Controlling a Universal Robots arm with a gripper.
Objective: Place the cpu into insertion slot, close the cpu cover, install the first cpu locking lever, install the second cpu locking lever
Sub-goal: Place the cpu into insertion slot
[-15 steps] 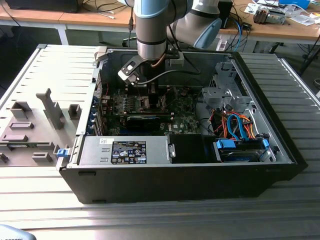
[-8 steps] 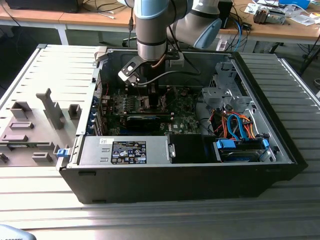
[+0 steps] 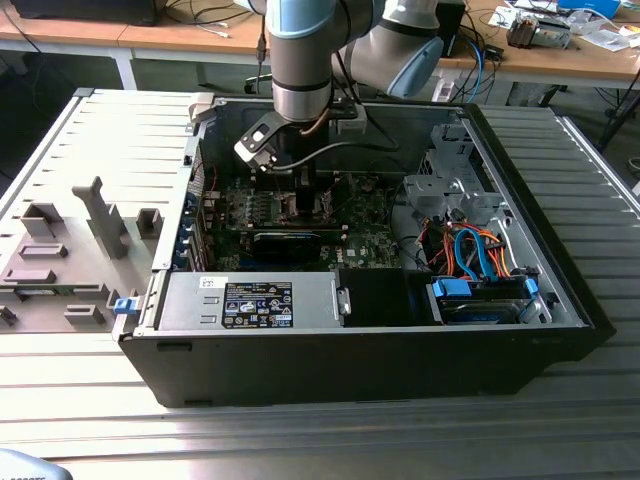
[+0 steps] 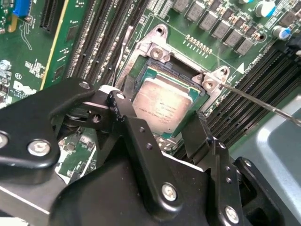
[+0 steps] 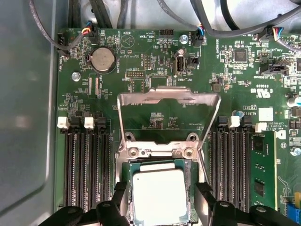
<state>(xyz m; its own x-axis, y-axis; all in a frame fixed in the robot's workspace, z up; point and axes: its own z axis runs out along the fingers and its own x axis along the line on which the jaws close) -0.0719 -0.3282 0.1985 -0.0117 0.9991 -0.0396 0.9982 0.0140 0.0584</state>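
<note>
1. In the exterior view the gripper (image 3: 300, 195) is reaching down into the open PC case (image 3: 560, 300), upper-middle of the frame, over the green motherboard (image 3: 370, 245).
2. In both wrist views the cpu (image 5: 157, 197) (image 4: 164, 101) is lying flat w/ its grey metal top up, in the insertion slot (image 5: 157, 151) (image 4: 157, 49).
3. The chip is square, so no long axis. Its edges are running parallel to the slot rim and to the black memory slots (image 5: 87, 174) on either side.
4. The gripper (image 5: 162, 188) (image 4: 160, 115) is open. Its black fingers (image 5: 120, 197) are apart on two opposite sides of the cpu, not holding it.
5. The cpu cover (image 5: 167, 96) is standing open, swung back on its hinge, free edge pointing toward the round coin cell (image 5: 102, 60). Board is showing through its window.
6. A thin metal lever (image 4: 263, 103) is sticking out from one slot corner, unlatched.
7. Writing: faint print on the cpu top, white lettering across the board, and a black-and-white label on the power supply (image 3: 255, 300). None of it is legible enough to trust.
8. The case is sitting on a ribbed metal surface (image 3: 300, 440). Grey fixtures (image 3: 100, 225) are at the exterior view's left.
</note>
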